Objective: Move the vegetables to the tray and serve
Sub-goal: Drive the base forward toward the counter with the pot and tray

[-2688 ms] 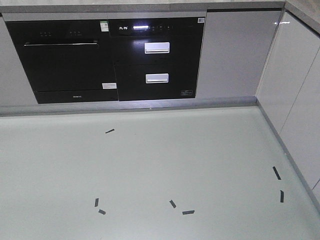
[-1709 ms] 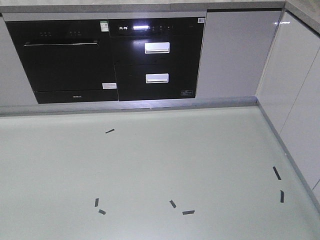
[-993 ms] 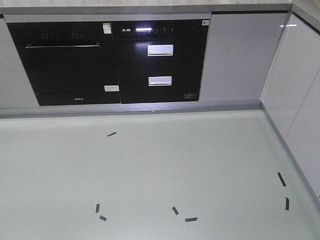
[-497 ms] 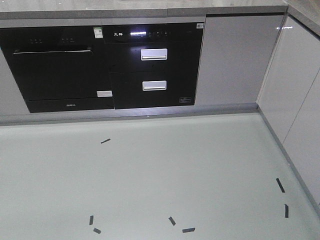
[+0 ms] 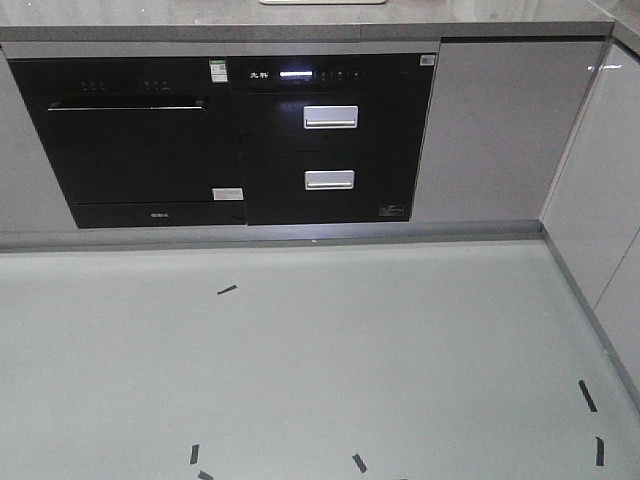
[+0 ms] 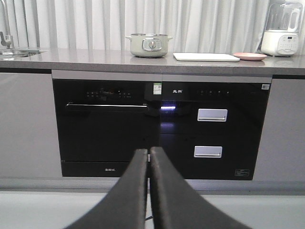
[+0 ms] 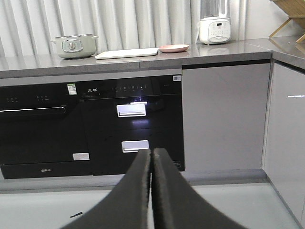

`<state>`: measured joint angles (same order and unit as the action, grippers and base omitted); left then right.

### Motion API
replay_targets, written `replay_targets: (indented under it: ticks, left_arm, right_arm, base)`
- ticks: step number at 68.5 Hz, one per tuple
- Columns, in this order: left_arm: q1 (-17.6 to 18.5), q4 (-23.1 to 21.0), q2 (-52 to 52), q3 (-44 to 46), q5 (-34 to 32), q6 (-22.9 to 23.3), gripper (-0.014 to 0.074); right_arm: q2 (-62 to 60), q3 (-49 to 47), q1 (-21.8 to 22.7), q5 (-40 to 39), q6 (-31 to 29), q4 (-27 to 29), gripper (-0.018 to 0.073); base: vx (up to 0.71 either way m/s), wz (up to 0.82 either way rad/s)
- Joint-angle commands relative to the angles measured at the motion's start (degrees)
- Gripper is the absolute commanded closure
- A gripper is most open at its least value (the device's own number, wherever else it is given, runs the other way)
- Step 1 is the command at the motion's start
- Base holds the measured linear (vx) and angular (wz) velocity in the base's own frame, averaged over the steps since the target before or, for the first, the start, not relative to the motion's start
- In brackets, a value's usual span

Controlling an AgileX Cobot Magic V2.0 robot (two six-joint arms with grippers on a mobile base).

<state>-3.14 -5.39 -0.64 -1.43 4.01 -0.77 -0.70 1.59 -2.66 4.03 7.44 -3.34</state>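
Note:
The cream-white tray (image 6: 206, 57) lies flat on the grey counter, also in the right wrist view (image 7: 126, 53); its near edge shows at the top of the front view (image 5: 322, 2). A round pink plate (image 6: 250, 56) sits just right of it, seen too in the right wrist view (image 7: 173, 48). No lettuce is visible from this low angle. My left gripper (image 6: 148, 151) is shut and empty, far from the counter, low in front of the black ovens. My right gripper (image 7: 151, 151) is shut and empty likewise.
A pale green pot (image 6: 148, 45) stands left of the tray. A white blender (image 6: 280, 29) stands at the counter's right. Black built-in appliances (image 5: 240, 140) fill the cabinet front. A side cabinet (image 5: 610, 250) runs along the right. Tape marks (image 5: 227, 290) dot the floor.
The view has moved closer to the cabinets and shifted; the appliances sit lower in frame and the counter top with the tray's edge has come into sight.

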Motion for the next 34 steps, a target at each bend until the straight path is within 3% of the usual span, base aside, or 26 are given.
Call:
replay_targets:
  ticks: [1, 34]
  left_arm:
    - [0.16, -0.5, -0.78, -1.59, -4.01, 0.22, 0.0602]
    - [0.16, -0.5, -0.78, -1.59, -4.01, 0.22, 0.0602]
  right_arm:
    - [-0.41, 0.92, -0.06, -4.47, 0.01, -0.68, 0.0565]
    - [-0.41, 0.92, -0.06, -4.47, 0.01, -0.68, 0.0565]
  base:
    - [0.1, 0.03]
    - [0.12, 0.02]
